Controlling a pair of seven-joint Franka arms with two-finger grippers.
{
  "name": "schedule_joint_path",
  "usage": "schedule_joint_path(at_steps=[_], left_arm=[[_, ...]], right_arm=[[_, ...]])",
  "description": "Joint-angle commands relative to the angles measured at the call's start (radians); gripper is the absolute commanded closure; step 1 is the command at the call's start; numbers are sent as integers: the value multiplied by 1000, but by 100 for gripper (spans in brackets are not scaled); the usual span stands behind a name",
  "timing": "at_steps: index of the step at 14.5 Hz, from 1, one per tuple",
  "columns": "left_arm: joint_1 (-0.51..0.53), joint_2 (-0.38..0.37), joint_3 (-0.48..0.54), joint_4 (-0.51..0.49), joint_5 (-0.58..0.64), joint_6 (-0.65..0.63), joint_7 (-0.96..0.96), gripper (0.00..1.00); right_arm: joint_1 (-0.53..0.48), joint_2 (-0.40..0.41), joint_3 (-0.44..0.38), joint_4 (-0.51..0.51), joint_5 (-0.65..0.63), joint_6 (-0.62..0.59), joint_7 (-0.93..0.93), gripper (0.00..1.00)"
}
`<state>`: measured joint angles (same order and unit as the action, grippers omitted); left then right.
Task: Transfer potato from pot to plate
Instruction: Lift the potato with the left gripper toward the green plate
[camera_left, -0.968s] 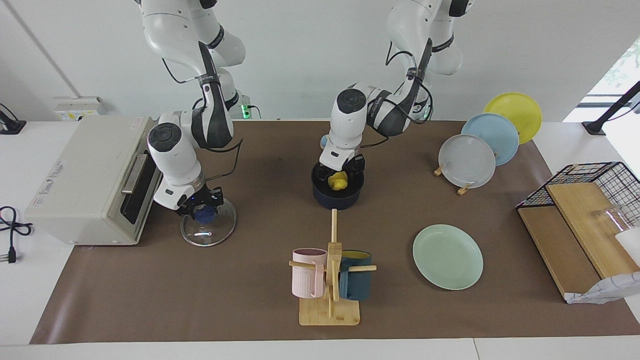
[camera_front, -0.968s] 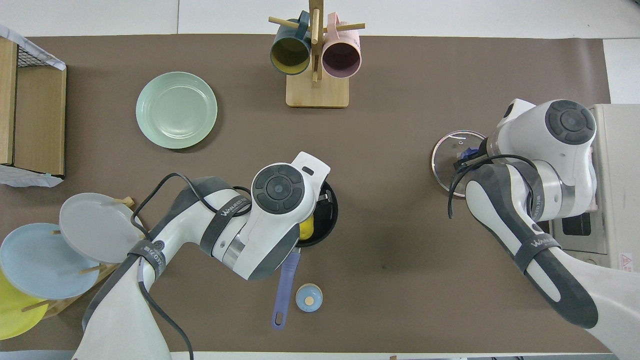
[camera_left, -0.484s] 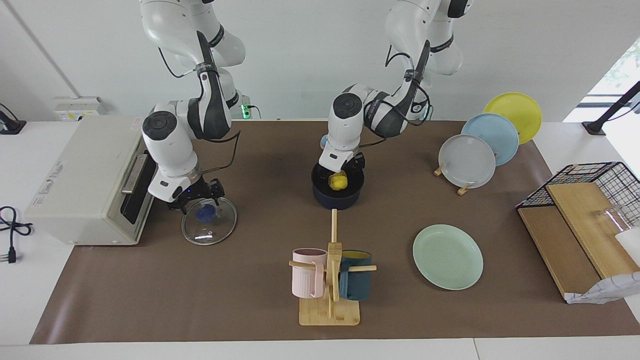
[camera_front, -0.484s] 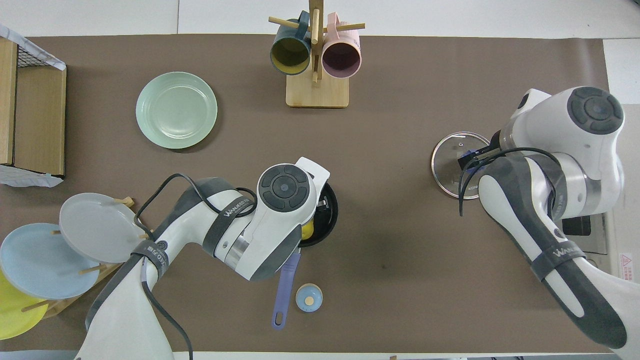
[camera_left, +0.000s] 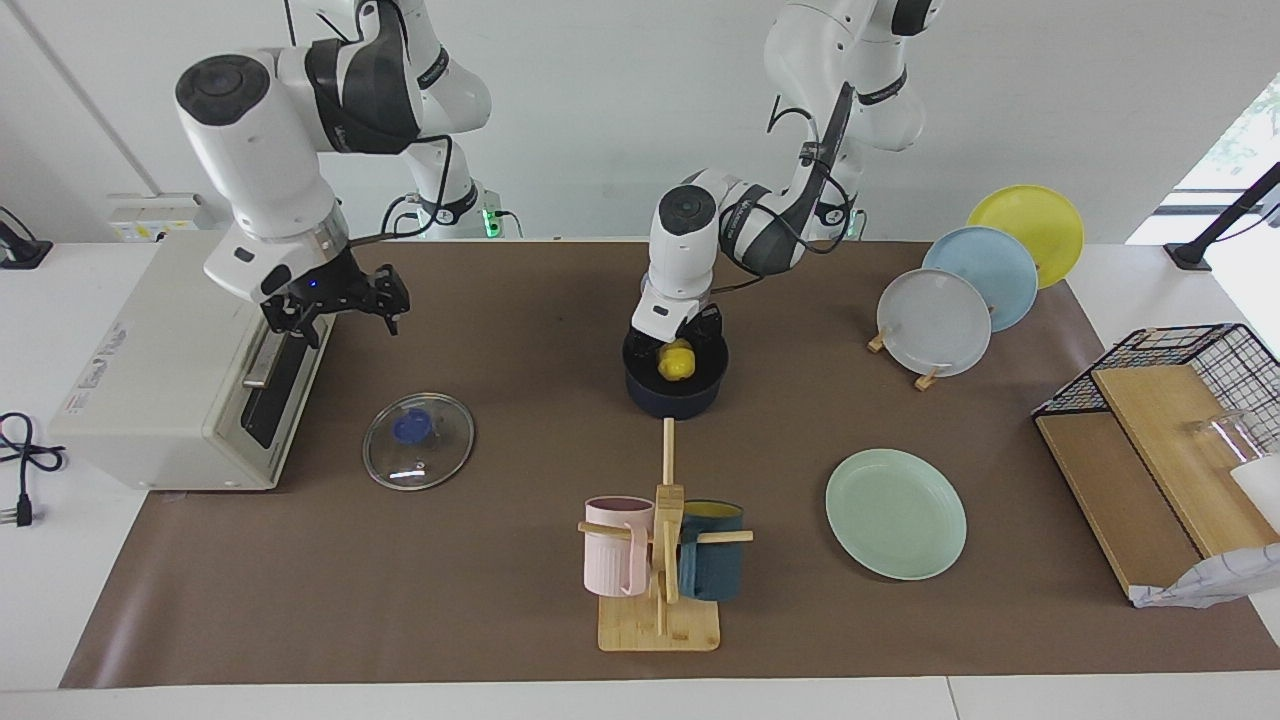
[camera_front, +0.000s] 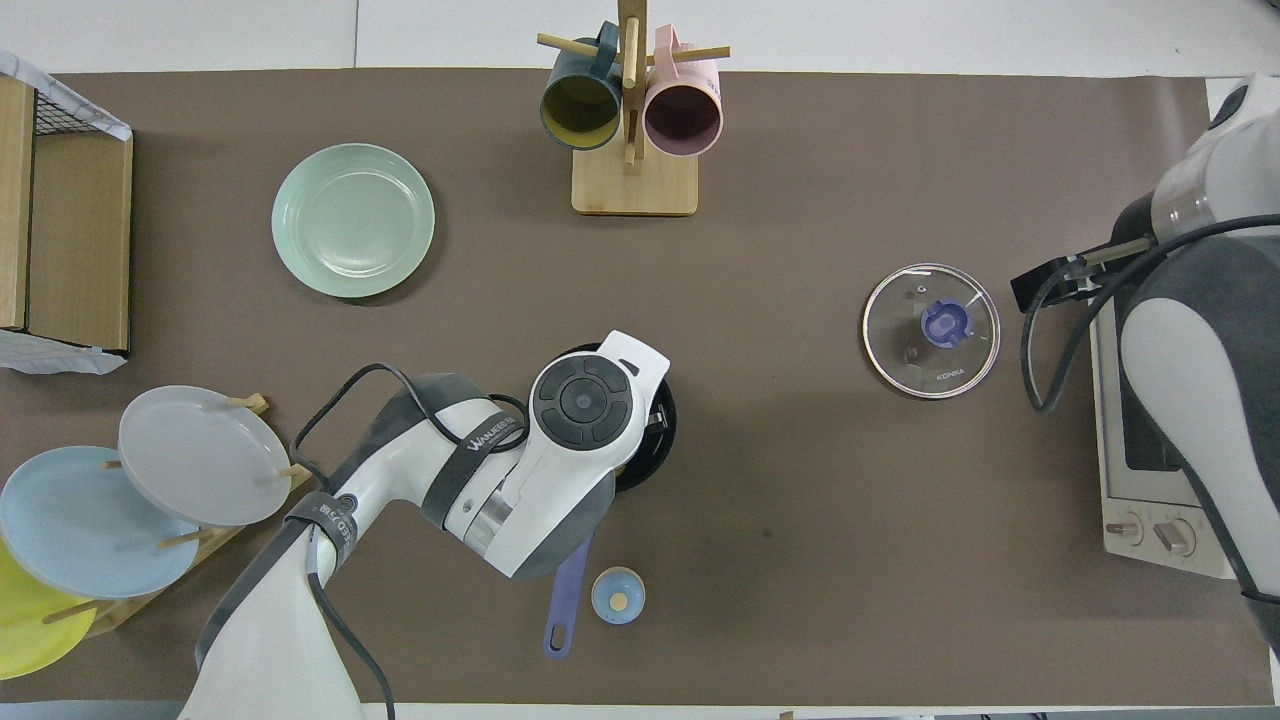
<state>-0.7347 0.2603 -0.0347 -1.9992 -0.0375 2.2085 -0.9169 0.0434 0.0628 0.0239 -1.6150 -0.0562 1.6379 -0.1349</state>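
Observation:
The yellow potato (camera_left: 677, 360) lies inside the dark navy pot (camera_left: 675, 402) near the middle of the mat. My left gripper (camera_left: 680, 348) reaches down into the pot and stands open, with a finger on either side of the potato. In the overhead view the left arm's wrist hides the potato, and only the pot's rim (camera_front: 664, 440) and its blue handle (camera_front: 566, 600) show. The mint-green plate (camera_left: 895, 512) (camera_front: 352, 220) lies bare, farther from the robots than the pot, toward the left arm's end. My right gripper (camera_left: 335, 312) hangs open and empty, high over the glass lid.
The glass lid (camera_left: 418, 441) with a blue knob lies flat beside the toaster oven (camera_left: 170, 350). A mug rack (camera_left: 660, 560) stands farther out than the pot. Grey, blue and yellow plates lean in a rack (camera_left: 935, 320). A small blue cap (camera_front: 618, 595) sits by the pot handle.
My right gripper opened off the lid's knob, then rose almost straight up, and the lid stayed on the mat. The left gripper stayed in the pot, its wrist shifting slightly.

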Motion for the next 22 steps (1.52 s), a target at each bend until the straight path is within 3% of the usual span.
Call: schedule_joint_path(at_steps=[1,4,5,6,7,11,14,17,22], left_arm=[[-17,-9,18,-27,-12,39,-14,0],[-17,-9,18,-29,-12,37,-13,0],[-17,-9,18,-27,-12,37,-10,8],[-17,-10,18,-27,-12,37,-7,23],[-14,-10,18,-27,-12,34,0,48],[-6,-10,18,-24,-12,30,3,98],[-3,-16,18,-18,-12,22,3,100],[17,-70,19,0,-12,-42,9,100],[96,-105,18,143,-28,-240,72,100]], right_arm=[[-23,15,5,133,18,-149,18,0],[-39,20,-10,150,9,-234,20,0],[-74,15,-16,124,19,-204,20,0],[-94,17,-16,109,19,-185,18,0],[-85,15,-12,109,15,-178,21,0],[-59,20,-4,116,6,-178,40,0],[-60,-26,27,83,16,-211,41,0],[-60,-74,27,18,18,-213,41,0],[-65,-71,28,32,19,-211,40,0]])
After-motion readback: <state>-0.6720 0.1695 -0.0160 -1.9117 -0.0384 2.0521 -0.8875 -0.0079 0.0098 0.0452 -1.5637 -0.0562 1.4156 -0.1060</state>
